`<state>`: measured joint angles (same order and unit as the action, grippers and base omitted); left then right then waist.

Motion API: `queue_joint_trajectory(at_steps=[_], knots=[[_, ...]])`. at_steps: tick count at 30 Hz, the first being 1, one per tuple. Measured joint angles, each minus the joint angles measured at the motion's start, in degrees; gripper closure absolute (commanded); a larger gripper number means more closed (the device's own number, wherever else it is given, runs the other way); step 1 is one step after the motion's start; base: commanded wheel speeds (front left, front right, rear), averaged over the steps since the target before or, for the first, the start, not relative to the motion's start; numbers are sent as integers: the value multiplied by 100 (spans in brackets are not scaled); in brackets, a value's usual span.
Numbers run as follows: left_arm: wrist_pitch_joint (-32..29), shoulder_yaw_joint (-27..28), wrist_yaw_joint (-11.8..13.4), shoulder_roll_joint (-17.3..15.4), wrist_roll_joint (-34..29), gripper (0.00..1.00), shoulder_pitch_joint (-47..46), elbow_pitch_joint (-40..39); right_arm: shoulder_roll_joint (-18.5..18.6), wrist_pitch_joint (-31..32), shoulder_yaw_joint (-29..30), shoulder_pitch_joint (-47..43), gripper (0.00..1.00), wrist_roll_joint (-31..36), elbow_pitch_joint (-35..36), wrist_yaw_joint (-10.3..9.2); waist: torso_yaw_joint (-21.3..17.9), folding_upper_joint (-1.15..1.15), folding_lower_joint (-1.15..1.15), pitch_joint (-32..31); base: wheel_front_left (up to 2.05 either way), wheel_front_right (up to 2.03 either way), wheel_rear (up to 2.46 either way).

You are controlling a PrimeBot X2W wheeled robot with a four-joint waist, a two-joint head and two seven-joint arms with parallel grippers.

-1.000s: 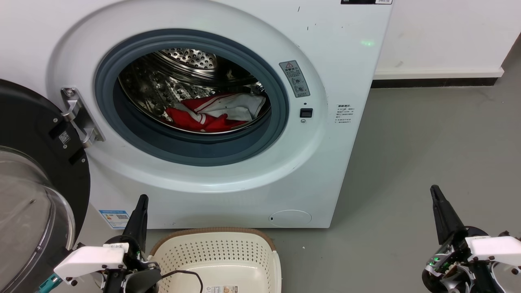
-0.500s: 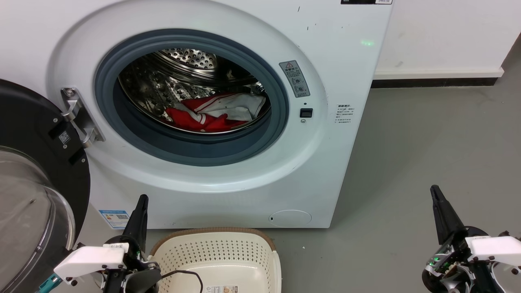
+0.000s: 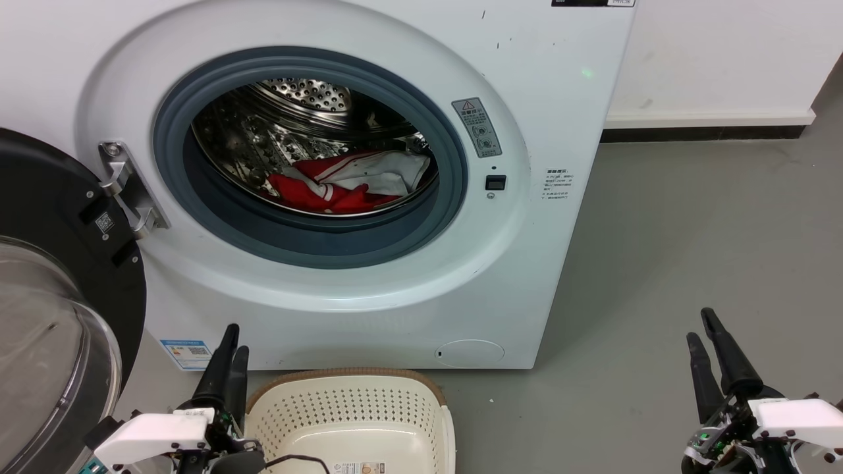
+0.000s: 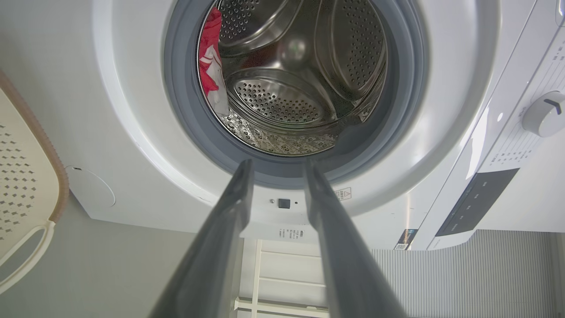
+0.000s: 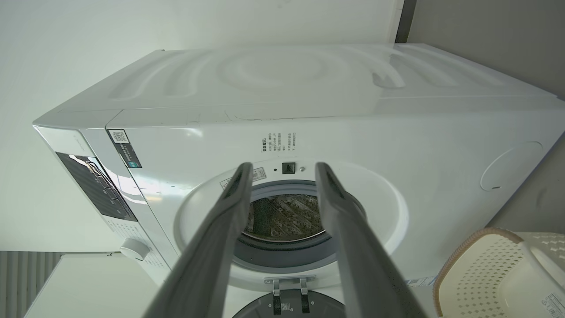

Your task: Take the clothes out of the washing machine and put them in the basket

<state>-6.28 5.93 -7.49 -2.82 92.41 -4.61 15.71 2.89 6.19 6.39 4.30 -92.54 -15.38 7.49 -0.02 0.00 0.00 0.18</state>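
The clothes lie inside the washing machine, above and ahead-right of the left gripper (fingers slightly parted, empty), which is nearer; the right gripper, likewise parted, stands well off.

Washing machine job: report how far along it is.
Done: the washing machine door stands open. In hand: nothing; left gripper and right gripper both hover open, low, either side of the basket. Left: the clothes lie in the drum; the basket holds none.
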Motion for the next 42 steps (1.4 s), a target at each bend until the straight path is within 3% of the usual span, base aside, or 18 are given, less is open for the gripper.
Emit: queue_joint_trajectory(at_steps=[8,14,31,42], knots=[[242,-237,1,1,-170,0,-5,-99,-4,-227,-121,-67,0,267,157,0,-12,0,0,1,0,0,0],[398,-293,1,1,-656,0,-27,-227,-5,-387,-123,-110,0,901,326,0,-26,0,0,5,0,0,0],[800,-374,1,0,-2895,0,-66,-603,-8,-770,-191,-331,0,3424,771,0,-74,0,0,12,0,0,0],[1009,-514,44,0,-4243,0,-66,-609,-8,-947,-196,-383,0,4629,938,0,-95,0,0,24,0,0,0]])
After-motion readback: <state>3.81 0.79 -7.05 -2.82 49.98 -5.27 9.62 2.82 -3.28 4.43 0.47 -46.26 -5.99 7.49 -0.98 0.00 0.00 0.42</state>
